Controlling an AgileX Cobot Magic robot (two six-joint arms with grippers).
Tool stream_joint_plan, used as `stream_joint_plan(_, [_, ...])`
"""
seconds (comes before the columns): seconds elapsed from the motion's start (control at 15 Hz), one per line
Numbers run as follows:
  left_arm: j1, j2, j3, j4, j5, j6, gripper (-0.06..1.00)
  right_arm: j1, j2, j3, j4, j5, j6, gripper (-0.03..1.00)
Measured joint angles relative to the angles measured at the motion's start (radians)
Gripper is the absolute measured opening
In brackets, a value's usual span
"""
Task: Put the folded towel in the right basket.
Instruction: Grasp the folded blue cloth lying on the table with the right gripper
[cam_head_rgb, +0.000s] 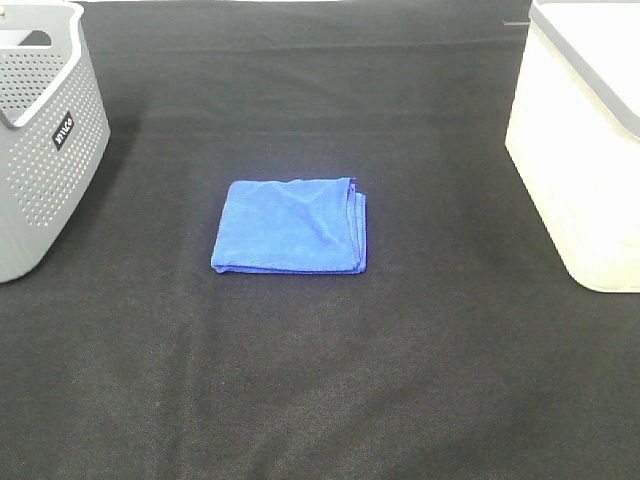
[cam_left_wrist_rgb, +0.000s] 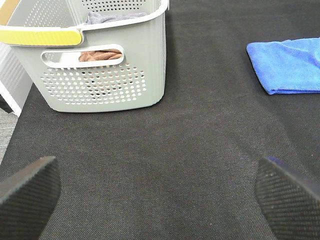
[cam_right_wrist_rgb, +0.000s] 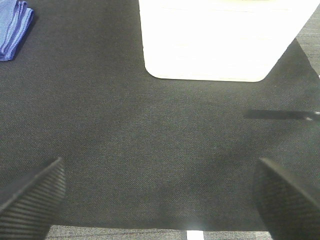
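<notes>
A folded blue towel (cam_head_rgb: 292, 226) lies flat on the black cloth near the middle of the table. It also shows in the left wrist view (cam_left_wrist_rgb: 288, 65) and at the edge of the right wrist view (cam_right_wrist_rgb: 14, 27). The right basket (cam_head_rgb: 590, 150) is white and stands at the table's right side; it also shows in the right wrist view (cam_right_wrist_rgb: 220, 40). My left gripper (cam_left_wrist_rgb: 160, 197) is open and empty, well short of the towel. My right gripper (cam_right_wrist_rgb: 160, 197) is open and empty above bare cloth in front of the white basket. Neither arm shows in the exterior view.
A grey perforated basket (cam_head_rgb: 45, 150) stands at the far left; in the left wrist view (cam_left_wrist_rgb: 100, 60) it holds brown and grey cloths. The black cloth (cam_head_rgb: 320, 380) covers the table. The table's front edge (cam_right_wrist_rgb: 165, 231) shows in the right wrist view.
</notes>
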Motion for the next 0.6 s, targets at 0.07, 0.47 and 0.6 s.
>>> stream_joint_plan(0.07, [0.000,0.000,0.000,0.000,0.000,0.000,0.99,0.000,0.000,0.000,0.000,0.000,0.000,0.98])
stream_joint_plan(0.47, [0.000,0.000,0.000,0.000,0.000,0.000,0.99,0.000,0.037,-0.011,0.002,0.008,0.004,0.98])
stream_joint_plan(0.6, [0.000,0.000,0.000,0.000,0.000,0.000,0.99,0.000,0.234,-0.111,0.059,0.081,0.021,0.98])
